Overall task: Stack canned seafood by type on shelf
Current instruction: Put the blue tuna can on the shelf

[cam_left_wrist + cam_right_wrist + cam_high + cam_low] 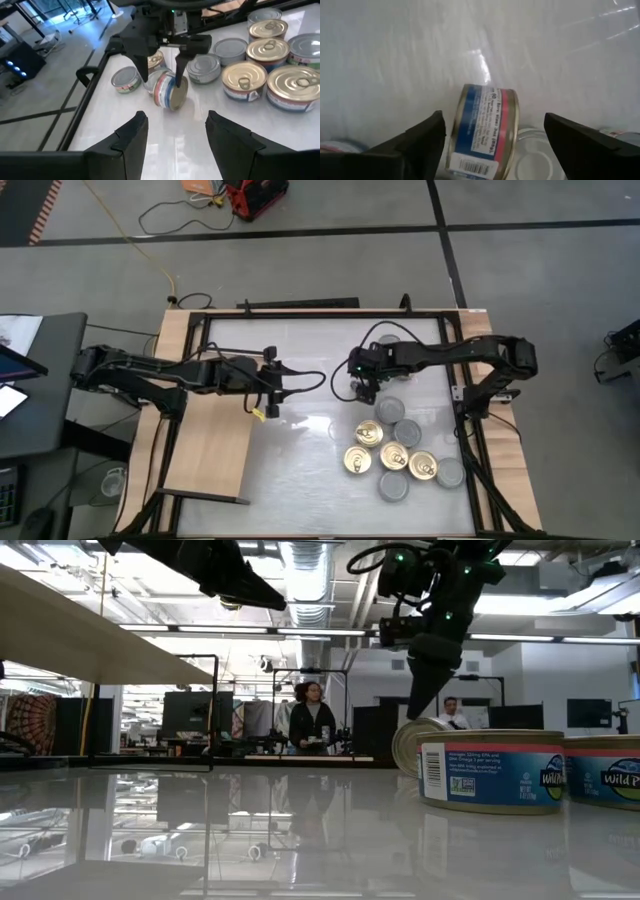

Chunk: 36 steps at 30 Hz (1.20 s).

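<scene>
right gripper (161,75) wide open above tin on edge (169,90), not gripping; likely just released or about to grab. left gripper (175,135) empty, partly open, waiting near shelf (215,455).

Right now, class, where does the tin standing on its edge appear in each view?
High view: hidden under the right gripper, right of centre.
Low view: tin on edge, right of centre, behind the nearest tin.
Left wrist view: centre, between the right gripper's fingers.
Right wrist view: bottom centre.
Shared landmark: the open right gripper straddling it.
</scene>
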Motion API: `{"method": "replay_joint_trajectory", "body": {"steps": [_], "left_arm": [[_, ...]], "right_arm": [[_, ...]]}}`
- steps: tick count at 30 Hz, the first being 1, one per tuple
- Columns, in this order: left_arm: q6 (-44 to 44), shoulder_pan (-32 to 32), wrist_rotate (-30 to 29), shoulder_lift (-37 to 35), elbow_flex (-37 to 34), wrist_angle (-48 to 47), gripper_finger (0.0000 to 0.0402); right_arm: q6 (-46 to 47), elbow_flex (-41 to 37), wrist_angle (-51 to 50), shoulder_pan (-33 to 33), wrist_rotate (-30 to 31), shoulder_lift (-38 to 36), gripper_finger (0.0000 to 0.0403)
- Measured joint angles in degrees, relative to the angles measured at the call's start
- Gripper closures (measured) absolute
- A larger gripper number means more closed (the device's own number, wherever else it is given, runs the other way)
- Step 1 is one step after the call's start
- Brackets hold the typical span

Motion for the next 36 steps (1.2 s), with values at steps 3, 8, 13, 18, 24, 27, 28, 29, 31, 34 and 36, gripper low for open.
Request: {"method": "replay_joint_trajectory", "body": {"steps": [3,8,13,18,24,27,28,29,31,34,36], "left_arm": [[0.0,0.0,0.0,0.0,0.0,-1.16,0.0209],[0.02,0.0,0.0,0.0,0.0,-1.68,0.0209],[0.42,0.0,0.45,0.0,0.0,-1.76,0.0209],[0.42,0.0,0.48,0.0,0.0,-1.88,0.0209],[0.46,0.0,0.45,0.0,0.0,-2.07,0.0209],[0.68,0.0,0.44,0.0,0.0,-2.04,0.0209],[0.69,0.0,0.44,0.0,0.0,-2.04,0.0209],[0.69,0.0,0.44,0.0,0.0,-2.03,0.0209],[0.7,0.0,0.44,0.0,0.0,-2.04,0.0209],[0.68,-0.01,0.44,0.0,0.0,-2.04,0.0209],[0.66,0.0,0.42,0.0,0.0,-2.12,0.0209]], "right_arm": [[0.22,0.0,0.04,0.99,2.3,-1.53,0.005],[0.15,0.04,-0.96,3.04,5.57,-4.05,0.0054],[0.17,-3.2,-0.72,2.29,5.76,-4.14,0.0054],[2.81,-8.04,4.82,1.36,5.71,-4.76,0.0054],[4.25,-11.52,9.03,3.23,5.78,-4.38,0.006],[5.23,-12.13,9.48,3.23,5.78,-4.55,0.0068],[5.5,-12.31,9.27,3.23,5.79,-4.48,0.0071],[5.54,-12.31,9.37,3.22,5.8,-4.43,0.0073],[5.52,-12.24,9.62,3.21,5.87,-4.71,0.0075],[5.37,-12.24,9.22,3.21,5.93,-5.67,0.0076],[6.85,-12.24,9.0,3.09,5.93,-6.53,0.0076]]}}
